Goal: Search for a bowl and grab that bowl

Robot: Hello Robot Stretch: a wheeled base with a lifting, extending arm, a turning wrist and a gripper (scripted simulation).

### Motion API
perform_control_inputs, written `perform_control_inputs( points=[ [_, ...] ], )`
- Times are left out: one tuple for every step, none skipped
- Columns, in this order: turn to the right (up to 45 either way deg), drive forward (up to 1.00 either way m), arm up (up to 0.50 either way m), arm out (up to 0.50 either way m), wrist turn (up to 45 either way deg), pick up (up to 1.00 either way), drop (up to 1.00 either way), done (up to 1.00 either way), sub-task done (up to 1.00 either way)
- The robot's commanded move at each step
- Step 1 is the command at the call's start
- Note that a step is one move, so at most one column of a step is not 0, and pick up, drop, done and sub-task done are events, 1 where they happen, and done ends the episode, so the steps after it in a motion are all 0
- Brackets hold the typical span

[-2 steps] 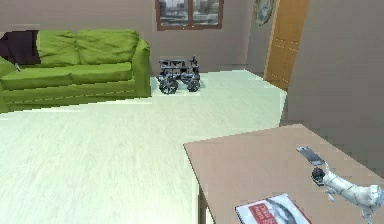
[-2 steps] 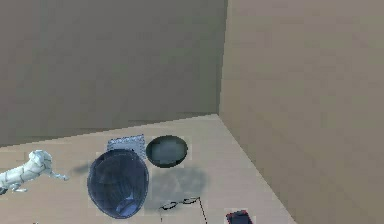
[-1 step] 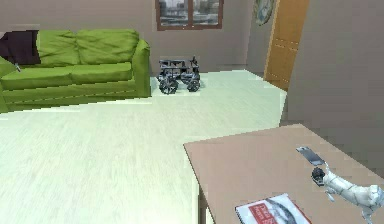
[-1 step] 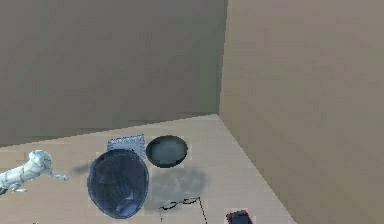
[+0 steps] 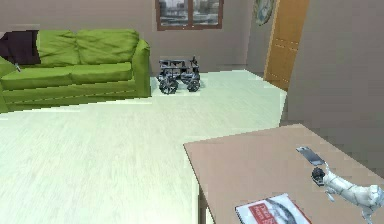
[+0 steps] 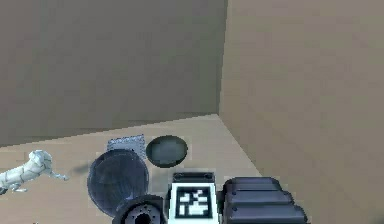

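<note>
The dark bowl is sitting on the tan table, toward its far side by the wall corner. The gripper is hovering on the near side of it, next to a round dark dish. I cannot tell how its fingers are set or whether it is holding anything. A white figurine is lying off to the left.

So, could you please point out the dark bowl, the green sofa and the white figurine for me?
dark bowl (image 6: 167, 151), arm side view, on the middle of its hollow.
green sofa (image 5: 70, 75), forward view, on the seat cushion.
white figurine (image 6: 28, 173), arm side view, on its body.
</note>
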Motion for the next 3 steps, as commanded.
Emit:
perform_control_inputs(
  points=[
    [0.0, 0.00, 0.00, 0.36, 0.0, 0.00, 0.00, 0.00, 0.00],
    [0.0, 0.00, 0.00, 0.00, 45.0, 0.00, 0.00, 0.00, 0.00],
    [0.0, 0.00, 0.00, 0.00, 45.0, 0.00, 0.00, 0.00, 0.00]
  ],
)
